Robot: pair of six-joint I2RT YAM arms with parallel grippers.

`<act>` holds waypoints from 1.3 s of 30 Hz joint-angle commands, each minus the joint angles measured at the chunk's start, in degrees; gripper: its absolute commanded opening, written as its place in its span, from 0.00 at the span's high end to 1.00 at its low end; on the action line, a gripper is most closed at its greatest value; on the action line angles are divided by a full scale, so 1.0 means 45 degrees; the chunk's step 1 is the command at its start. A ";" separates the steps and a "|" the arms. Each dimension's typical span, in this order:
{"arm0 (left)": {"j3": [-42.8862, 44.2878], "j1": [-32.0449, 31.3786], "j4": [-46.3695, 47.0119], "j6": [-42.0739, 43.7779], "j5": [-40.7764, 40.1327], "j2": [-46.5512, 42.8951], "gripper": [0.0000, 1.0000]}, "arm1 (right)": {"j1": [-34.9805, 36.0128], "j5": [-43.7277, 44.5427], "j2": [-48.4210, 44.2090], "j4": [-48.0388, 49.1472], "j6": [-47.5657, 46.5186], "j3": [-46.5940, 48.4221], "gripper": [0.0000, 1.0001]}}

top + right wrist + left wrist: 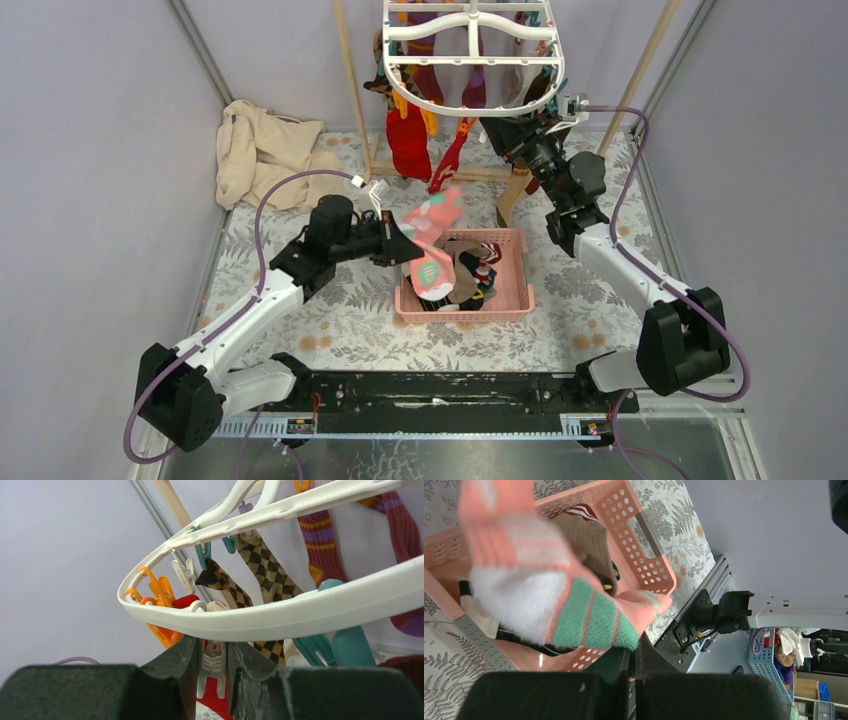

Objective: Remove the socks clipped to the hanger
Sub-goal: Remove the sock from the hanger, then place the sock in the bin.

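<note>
While my left gripper [400,240] is clamped on the pink, white and green patterned fabric sock [435,235], that sock hangs over the far-left corner of the pink perforated plastic basket [520,290], its lower end among the socks already inside. Risk one: if I release from here, the upper part may drape over the basket wall or slide onto the fern-printed worktop [340,310], because the sock is not fully over the opening.

Further right, the white plastic oval hanger [475,108] hangs above the far side of the worktop with several socks clipped on. My right gripper [212,652] is closed in on a small white plastic clip [212,662] under the rim, pads touching both its sides. Risk two: the hanger looks free to swing, so a squeeze off-centre could slip from the clip. Risk three: the red sock [215,700] below it appears held by an orange clip; once freed it would likely fall onto the worktop, not the basket.
</note>
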 commanded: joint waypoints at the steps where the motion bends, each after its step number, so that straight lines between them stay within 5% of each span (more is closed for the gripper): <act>1: -0.0006 0.0129 0.0466 0.0262 0.0140 0.0288 1.00 | -0.0057 0.0337 -0.1043 -0.0982 -0.0954 0.0702 0.87; 5: 0.0142 0.0064 0.1265 -0.0091 0.0800 0.1218 1.00 | -0.0082 0.0011 -0.1350 -0.1825 -0.1147 0.0842 0.70; 16: 0.0891 -0.1525 0.1596 -0.0482 0.0336 0.2456 1.00 | -0.0067 -0.0263 -0.2481 -0.5823 -0.2346 0.0957 0.48; 27: 0.2607 -0.3532 0.0590 -0.0609 -0.1126 0.1701 1.00 | -0.0062 0.0590 -0.4598 -0.7959 -0.3581 -0.0440 0.40; 39: 0.3698 -0.4246 -0.0202 -0.0486 -0.1998 0.1176 1.00 | -0.0148 0.1547 -0.5916 -0.9253 -0.4206 -0.0827 0.37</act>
